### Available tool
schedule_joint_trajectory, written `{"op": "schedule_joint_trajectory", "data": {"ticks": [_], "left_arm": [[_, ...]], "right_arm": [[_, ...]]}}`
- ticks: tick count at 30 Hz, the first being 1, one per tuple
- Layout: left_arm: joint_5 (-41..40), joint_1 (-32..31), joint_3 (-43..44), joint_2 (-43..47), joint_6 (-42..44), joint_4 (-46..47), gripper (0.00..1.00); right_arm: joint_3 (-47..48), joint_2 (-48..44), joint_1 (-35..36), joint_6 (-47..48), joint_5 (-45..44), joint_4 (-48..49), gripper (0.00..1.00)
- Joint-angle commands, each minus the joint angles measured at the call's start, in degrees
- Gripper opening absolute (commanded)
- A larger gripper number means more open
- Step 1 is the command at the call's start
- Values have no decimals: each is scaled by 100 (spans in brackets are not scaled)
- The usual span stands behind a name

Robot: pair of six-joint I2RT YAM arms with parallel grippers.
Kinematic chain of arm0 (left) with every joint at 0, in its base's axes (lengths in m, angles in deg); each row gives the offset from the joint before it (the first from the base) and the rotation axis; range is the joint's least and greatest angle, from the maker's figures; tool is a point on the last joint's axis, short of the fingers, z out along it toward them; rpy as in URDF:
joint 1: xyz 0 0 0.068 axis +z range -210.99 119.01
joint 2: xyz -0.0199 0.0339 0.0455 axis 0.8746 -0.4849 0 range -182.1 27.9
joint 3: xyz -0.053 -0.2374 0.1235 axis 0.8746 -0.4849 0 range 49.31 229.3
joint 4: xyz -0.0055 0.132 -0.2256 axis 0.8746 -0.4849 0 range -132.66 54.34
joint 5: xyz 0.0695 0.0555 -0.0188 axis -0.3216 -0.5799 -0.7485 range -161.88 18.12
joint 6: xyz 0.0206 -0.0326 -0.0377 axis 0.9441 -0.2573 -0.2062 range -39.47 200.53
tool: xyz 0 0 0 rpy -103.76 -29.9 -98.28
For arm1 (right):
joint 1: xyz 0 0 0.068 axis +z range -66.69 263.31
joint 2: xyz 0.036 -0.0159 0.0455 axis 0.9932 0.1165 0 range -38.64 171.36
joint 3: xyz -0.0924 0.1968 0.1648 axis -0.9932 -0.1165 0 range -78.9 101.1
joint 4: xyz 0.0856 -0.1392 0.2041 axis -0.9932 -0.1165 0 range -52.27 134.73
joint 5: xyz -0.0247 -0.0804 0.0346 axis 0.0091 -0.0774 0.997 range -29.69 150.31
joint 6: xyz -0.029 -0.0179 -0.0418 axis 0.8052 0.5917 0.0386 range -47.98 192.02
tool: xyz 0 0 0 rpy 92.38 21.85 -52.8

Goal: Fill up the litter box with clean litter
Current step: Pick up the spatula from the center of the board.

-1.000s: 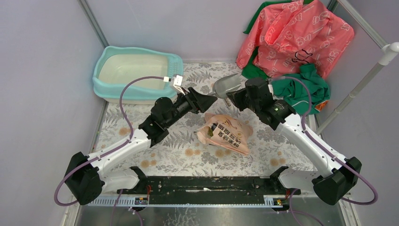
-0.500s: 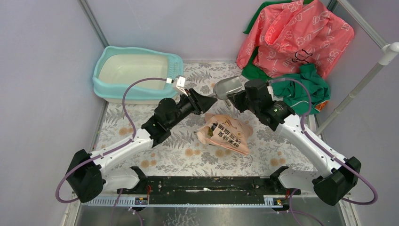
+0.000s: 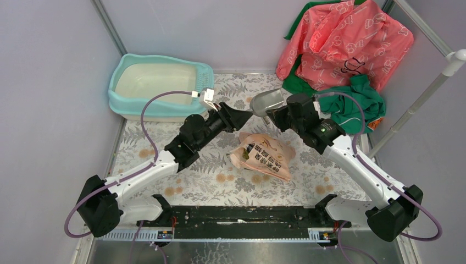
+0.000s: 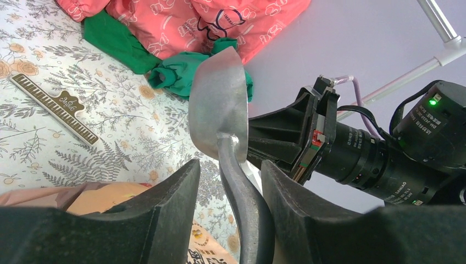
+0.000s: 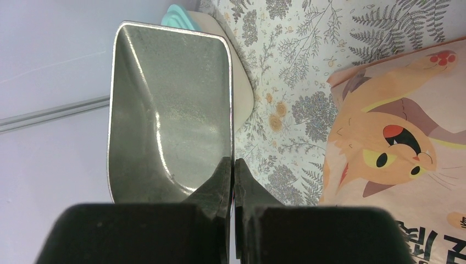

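Observation:
The turquoise litter box (image 3: pixel 117 102) with its cream pan sits at the back left, and a corner of it (image 5: pixel 175 12) shows past the scoop. The clean litter is out of view. A grey metal scoop (image 3: pixel 267 100) hangs in the air between the arms. My right gripper (image 5: pixel 231 162) is shut on the side wall of the scoop (image 5: pixel 170 104). My left gripper (image 4: pixel 228 165) is open around the scoop's dark handle (image 4: pixel 242 203). The handle lies close to the right finger, with a gap on the left. The pink-orange bag (image 3: pixel 264 157) lies below both grippers.
A pink printed cloth (image 3: pixel 340 44) and a green cloth (image 3: pixel 354 104) are piled at the back right. A white pole (image 3: pixel 417 104) slants along the right side. A brown ruler-like strip (image 4: pixel 55 107) lies on the floral table cover.
The left jaws narrowed around the scoop handle. The right arm and the scoop shifted slightly to the right.

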Motion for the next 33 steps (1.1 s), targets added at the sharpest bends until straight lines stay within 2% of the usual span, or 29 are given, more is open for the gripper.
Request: {"op": "schedule_joint_trajectory", "data": {"ticks": [1, 8, 15, 20, 21, 24, 26, 28, 33], "left_arm": [[-166, -37, 70, 43, 33, 169, 49], [-186, -43, 74, -16, 4, 240, 37], [-164, -81, 188, -167, -7, 168, 9], [-290, -74, 316, -153, 21, -192, 7], [-349, -62, 375, -102, 62, -371, 7], [-307, 98, 762, 41, 164, -1276, 7], [-138, 275, 1050, 135, 241, -1894, 8], [149, 519, 1314, 210, 324, -2444, 8], [979, 1121, 1767, 506, 479, -3708, 8]], "right_arm": [[42, -194, -12, -90, -199, 331, 0], [-11, -172, -10, -103, -148, 377, 0], [-12, -188, -9, -103, -115, 389, 0], [-5, -290, -9, 158, -179, 394, 0], [29, -323, -9, 309, -249, 336, 5], [37, -554, -14, 1126, -427, 291, 43], [-88, -832, -16, 1628, -523, 307, 58], [-317, -1195, -14, 2226, -554, 461, 68], [-711, -2074, -11, 3651, -534, 561, 75]]}}
